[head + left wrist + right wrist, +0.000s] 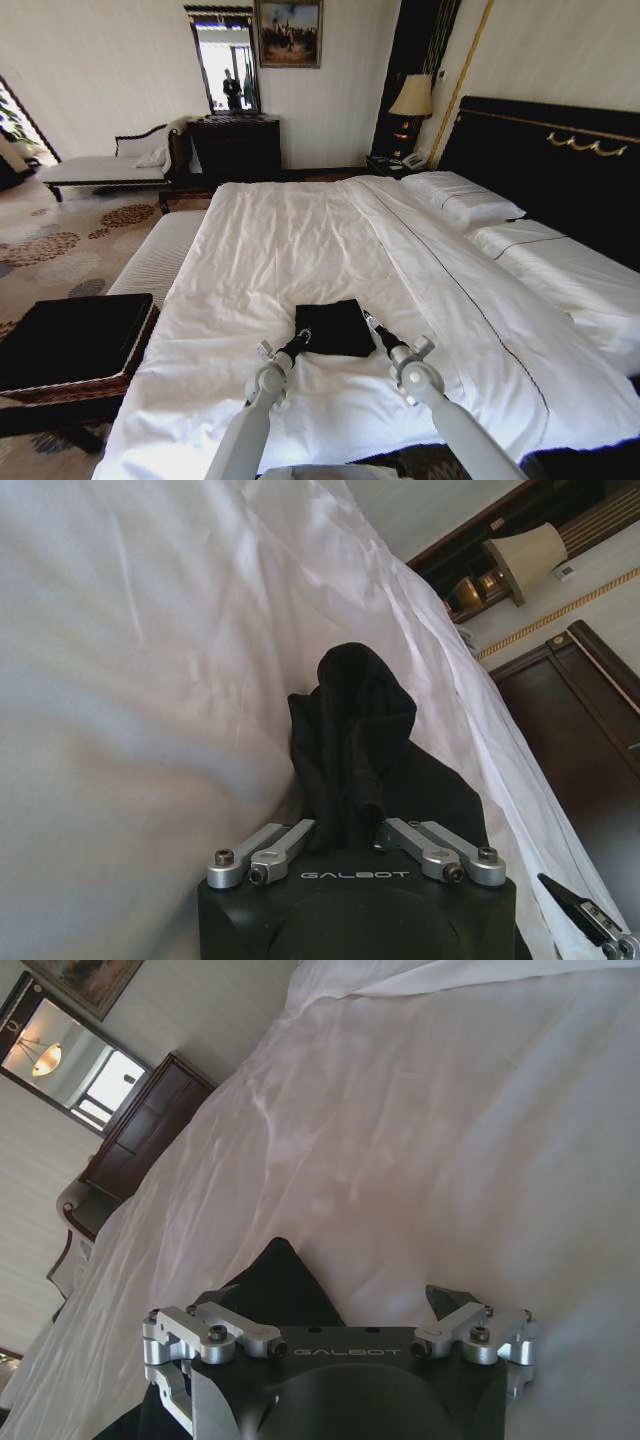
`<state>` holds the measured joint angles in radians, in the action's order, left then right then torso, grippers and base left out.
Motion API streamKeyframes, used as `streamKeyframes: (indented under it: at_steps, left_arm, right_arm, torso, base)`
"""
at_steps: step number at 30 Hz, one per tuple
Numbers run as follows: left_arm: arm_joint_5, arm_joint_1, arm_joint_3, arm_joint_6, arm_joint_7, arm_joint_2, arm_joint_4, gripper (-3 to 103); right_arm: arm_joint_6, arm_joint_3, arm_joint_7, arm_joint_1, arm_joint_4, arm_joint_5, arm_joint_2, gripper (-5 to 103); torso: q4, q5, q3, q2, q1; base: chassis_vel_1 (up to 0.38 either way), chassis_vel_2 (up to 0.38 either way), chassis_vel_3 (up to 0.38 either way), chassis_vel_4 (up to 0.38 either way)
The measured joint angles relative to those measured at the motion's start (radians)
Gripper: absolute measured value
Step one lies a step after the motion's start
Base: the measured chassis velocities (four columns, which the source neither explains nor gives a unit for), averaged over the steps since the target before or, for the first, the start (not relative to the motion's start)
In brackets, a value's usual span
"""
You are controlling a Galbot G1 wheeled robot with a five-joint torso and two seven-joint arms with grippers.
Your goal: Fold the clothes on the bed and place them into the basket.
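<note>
Right, the black T-shirt [335,327] lies folded into a small dark square low in the centre of the head view, on the white duvet of the bed [300,240] near its long side edge. The left gripper [301,339] sits at the shirt's lower left corner, and in the left wrist view its jaws are closed tight on a bunched-up peak of the black fabric [350,730]. The right gripper [372,323] is at the shirt's right edge; the right wrist view shows its jaws spread wide [340,1305], holding nothing, with a corner of the shirt [280,1285] lying between them on the duvet. The wicker basket [70,345] with its black lining stands at lower left, beside the bed.
</note>
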<state>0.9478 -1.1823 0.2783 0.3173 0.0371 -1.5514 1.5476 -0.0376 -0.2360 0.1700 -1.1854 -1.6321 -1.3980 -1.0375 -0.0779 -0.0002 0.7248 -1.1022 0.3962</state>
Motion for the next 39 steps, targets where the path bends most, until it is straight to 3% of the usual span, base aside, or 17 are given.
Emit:
streamKeyframes:
  at_steps: [9, 13, 15, 17, 22, 24, 28, 30, 33, 36, 39]
  left_arm:
    - [-0.004, -0.001, -0.001, -0.002, -0.001, 0.002, 0.003, 9]
    - [-0.006, -0.001, -0.002, -0.003, 0.0, 0.001, 0.005, 9]
    - [-0.009, -0.001, -0.003, -0.003, 0.0, 0.001, 0.007, 9]
    - [-0.01, -0.001, -0.003, -0.004, 0.0, 0.001, 0.007, 9]
    - [-0.022, -0.005, -0.004, -0.013, -0.001, 0.004, 0.007, 9]
    - [-0.023, -0.005, -0.004, -0.014, -0.002, 0.004, 0.007, 9]
    - [-0.025, -0.002, -0.004, -0.015, -0.002, 0.005, 0.007, 9]
    - [-0.025, -0.001, -0.004, -0.015, -0.002, 0.005, 0.007, 9]
    - [-0.023, 0.0, -0.005, -0.015, -0.002, 0.007, 0.007, 9]
    - [-0.022, 0.0, -0.006, -0.015, -0.002, 0.008, 0.01, 9]
    - [-0.021, -0.001, -0.007, -0.016, -0.002, 0.009, 0.017, 9]
  right_arm:
    - [-0.012, 0.042, -0.122, 0.036, 0.094, 0.027, 0.0, 102]
    - [-0.014, 0.062, -0.148, 0.046, 0.111, 0.038, -0.006, 97]
    - [-0.011, 0.076, -0.168, 0.051, 0.113, 0.043, -0.016, 83]
    - [-0.01, 0.077, -0.171, 0.052, 0.113, 0.043, -0.017, 83]
    - [0.007, 0.08, -0.195, 0.052, 0.12, 0.061, -0.017, 55]
    - [0.009, 0.08, -0.197, 0.052, 0.12, 0.064, -0.017, 55]
    - [0.048, 0.088, -0.226, 0.046, 0.12, 0.108, -0.015, 33]
    - [0.054, 0.089, -0.231, 0.045, 0.12, 0.115, -0.015, 33]
    - [0.078, 0.094, -0.246, 0.039, 0.113, 0.133, -0.015, 18]
    - [0.088, 0.094, -0.253, 0.035, 0.102, 0.137, -0.015, 9]
    - [0.106, 0.094, -0.26, 0.03, 0.091, 0.14, -0.015, 9]
  torso:
    - [0.0, -0.0001, 0.0, 0.0, 0.0]
    - [-0.0001, -0.0002, 0.0, 0.0, 0.0]
    - [0.0001, 0.0004, 0.0, 0.0, 0.0]
    - [0.0002, 0.0004, 0.0, 0.0, 0.0]
    - [0.0001, 0.0004, 0.0, 0.0, 0.0]
    - [0.0001, 0.0003, 0.0, 0.0, 0.0]
    - [0.0002, 0.0002, 0.0, 0.0, 0.0]
    - [0.0002, 0.0002, 0.0, 0.0, 0.0]
    - [0.0001, 0.0002, 0.0, 0.0, 0.0]
    - [0.0002, 0.0002, 0.0, 0.0, 0.0]
    - [0.0001, 0.0002, 0.0, 0.0, 0.0]
  base:
    - [0.0, 0.0, 0.0, 0.0]
    - [0.0, 0.0, 0.0, 0.0]
    - [0.0, 0.0, 0.0, 0.0]
    - [0.0, 0.0, 0.0, 0.0]
    - [0.0, 0.0, 0.0, 0.0]
    - [0.0, 0.0, 0.0, 0.0]
    - [0.0, 0.0, 0.0, 0.0]
    - [0.0, 0.0, 0.0, 0.0]
    - [0.0, 0.0, 0.0, 0.0]
    - [0.0, 0.0, 0.0, 0.0]
    - [0.0, 0.0, 0.0, 0.0]
